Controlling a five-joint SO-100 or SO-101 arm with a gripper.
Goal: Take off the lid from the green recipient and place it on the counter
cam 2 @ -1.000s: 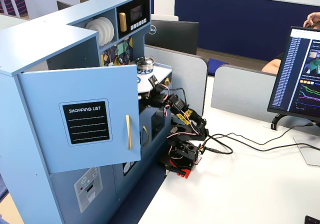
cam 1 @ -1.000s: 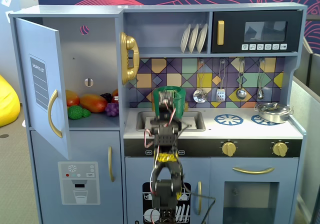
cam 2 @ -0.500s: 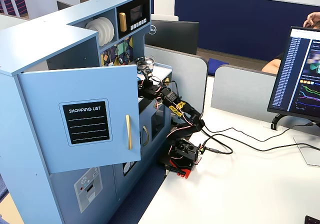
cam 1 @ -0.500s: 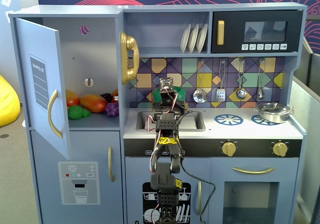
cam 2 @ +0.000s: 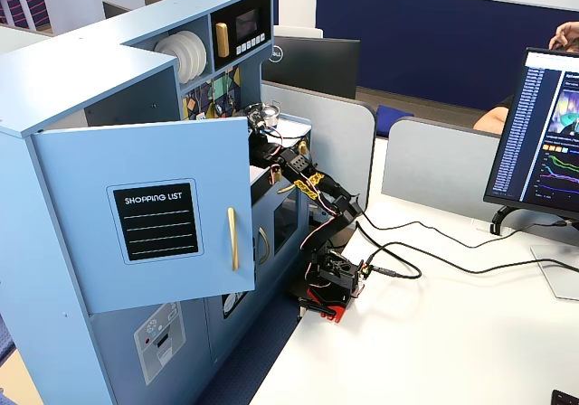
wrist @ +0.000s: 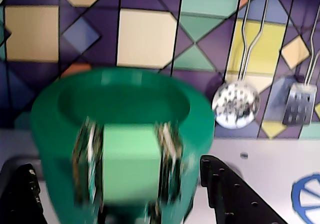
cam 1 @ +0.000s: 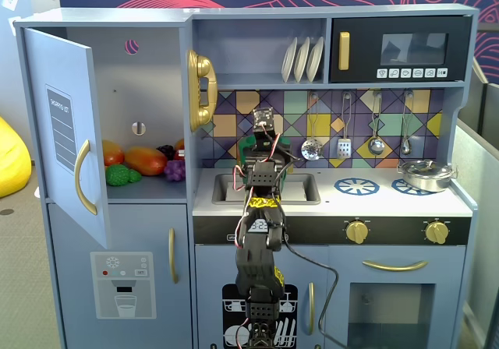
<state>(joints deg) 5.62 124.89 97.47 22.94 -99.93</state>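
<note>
While our gripper sits spread around the pot by the sink, the lid shows on its rim; closing now would grab the lid's handle, as the job needs.

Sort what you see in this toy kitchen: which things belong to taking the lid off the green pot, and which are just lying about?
Belong to the job: green pot; counter; gripper, open, a finger on either side of the pot. The lid can be made out on the pot.

Lying about: steel pan; white plates; toy fruit; slotted spoon; yellow phone.
</note>
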